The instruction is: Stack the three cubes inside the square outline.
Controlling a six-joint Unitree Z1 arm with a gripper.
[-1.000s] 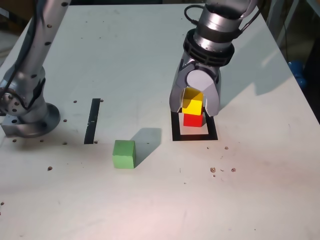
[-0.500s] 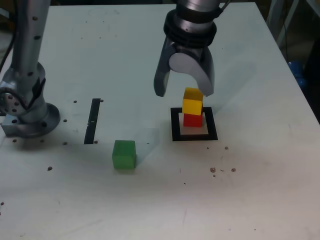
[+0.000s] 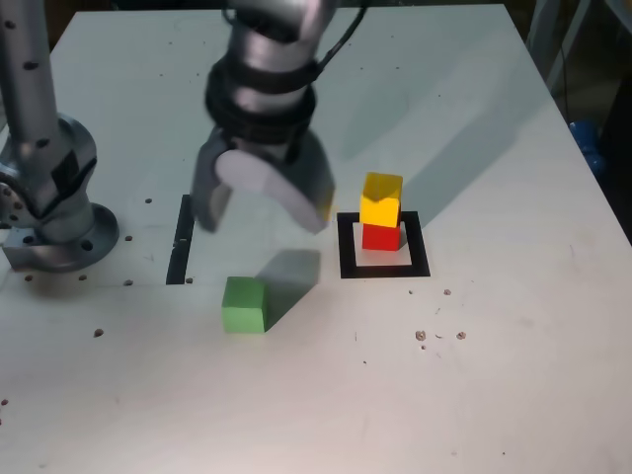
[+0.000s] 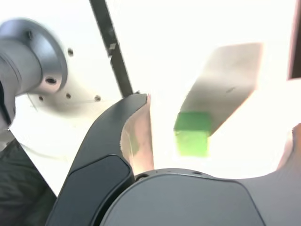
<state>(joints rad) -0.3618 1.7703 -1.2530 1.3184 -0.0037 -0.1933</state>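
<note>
Two cubes are stacked, yellow cube (image 3: 381, 199) on red cube (image 3: 381, 236) in the square outline (image 3: 384, 269), well aside from the wide-open, empty gripper (image 3: 262, 205), with the green cube (image 3: 245, 303) just below it unstacked.

Green cube (image 4: 192, 133) between spread pincer (image 4: 218, 122) fingers, untouched; black strip (image 4: 113, 49) beyond.

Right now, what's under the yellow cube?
The red cube sits directly under the yellow cube, inside the square outline. The yellow one is turned slightly askew on it. The red cube's top face is covered, and so is the pale patch beneath it.
</note>
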